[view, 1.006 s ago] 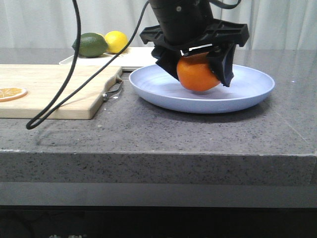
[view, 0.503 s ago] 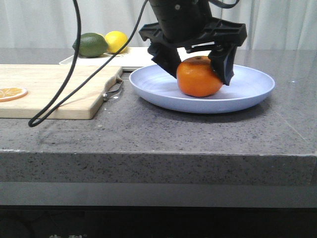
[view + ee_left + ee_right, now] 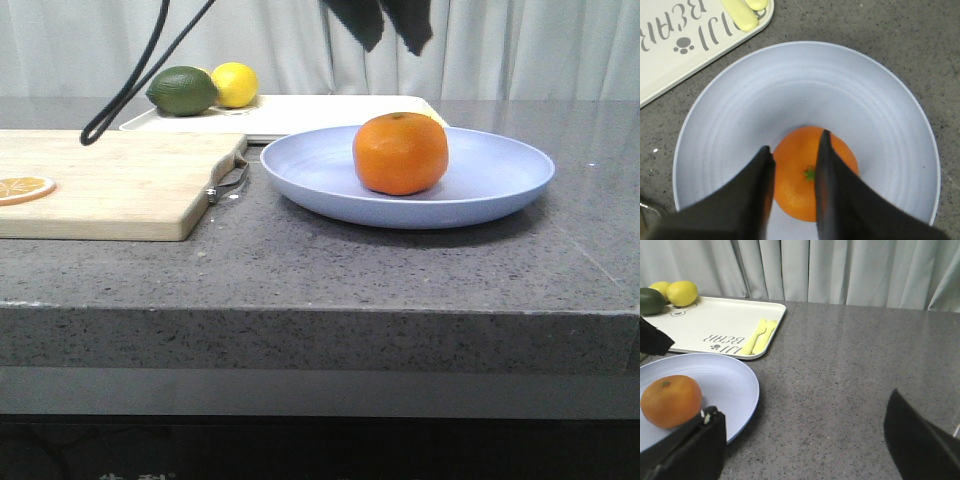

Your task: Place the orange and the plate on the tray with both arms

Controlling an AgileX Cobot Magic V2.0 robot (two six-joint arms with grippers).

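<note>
Front view: whole round bright orange fruit (image 3: pixel 400 153) sits free on wide pale lavender-blue plate (image 3: pixel 500 190), which rests on grey counter in front of flat cream-white tray (image 3: pixel 330 108), not on it. Left gripper (image 3: pixel 794 160) above fruit, narrow, empty; right gripper (image 3: pixel 802 440) wide, beside plate. Plate transfer remains.

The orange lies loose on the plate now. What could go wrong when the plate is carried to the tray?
1. The orange rests free on the shallow plate; no gripper holds it, so a tilt may let it roll off.
2. The tray already holds a lemon, a green fruit and pale yellow pieces; the wide plate may bump them.
</note>
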